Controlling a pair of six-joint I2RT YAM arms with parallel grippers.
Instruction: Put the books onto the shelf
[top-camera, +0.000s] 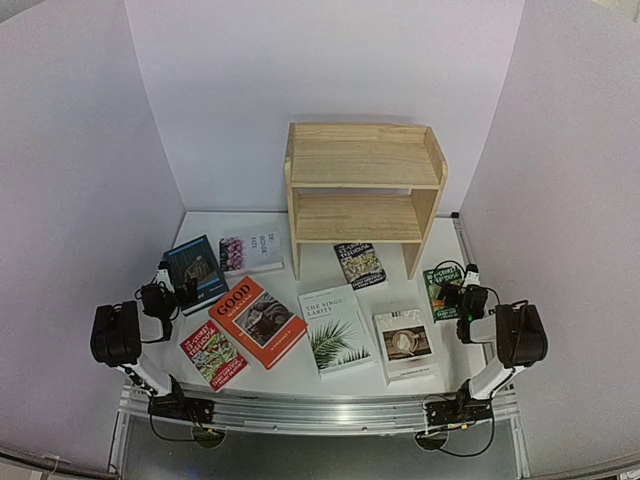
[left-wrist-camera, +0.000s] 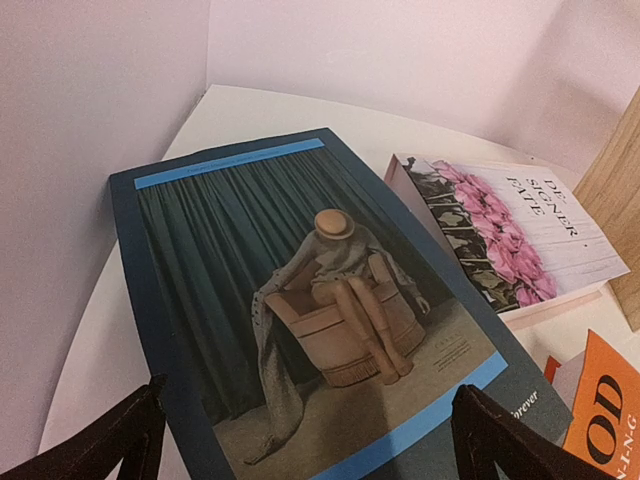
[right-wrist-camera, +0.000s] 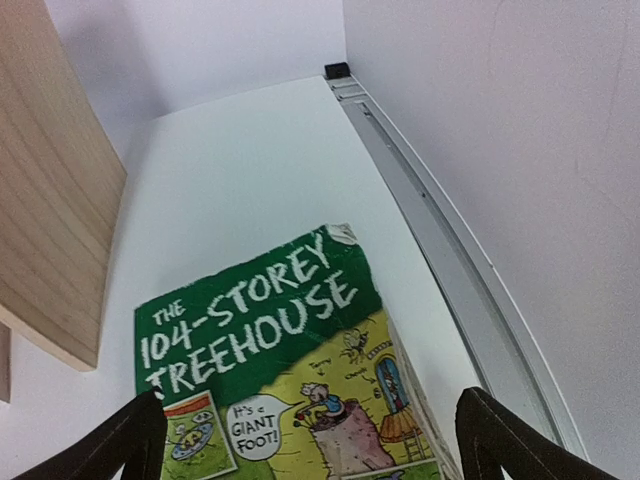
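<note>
Several books lie flat on the white table in front of the empty pine shelf (top-camera: 365, 190). My left gripper (top-camera: 172, 290) hovers open over the near end of the navy book (left-wrist-camera: 300, 300), one finger to each side and nothing held. Beside that book is the pinkish-white book (left-wrist-camera: 520, 230), and the orange "GOOD" book (top-camera: 257, 320) lies to the right. My right gripper (top-camera: 462, 292) stands open over the green "Treehouse" paperback (right-wrist-camera: 290, 380), holding nothing. In the middle lie "Singularity" (top-camera: 336, 329), the coffee-cup book (top-camera: 406, 343) and a dark Treehouse (top-camera: 360, 264); a red one (top-camera: 213, 352) lies at the front left.
White walls close in the table on the left, back and right. A metal rail (right-wrist-camera: 450, 250) runs along the right edge, close to the green paperback. The shelf's side panel (right-wrist-camera: 50, 200) stands left of the right gripper.
</note>
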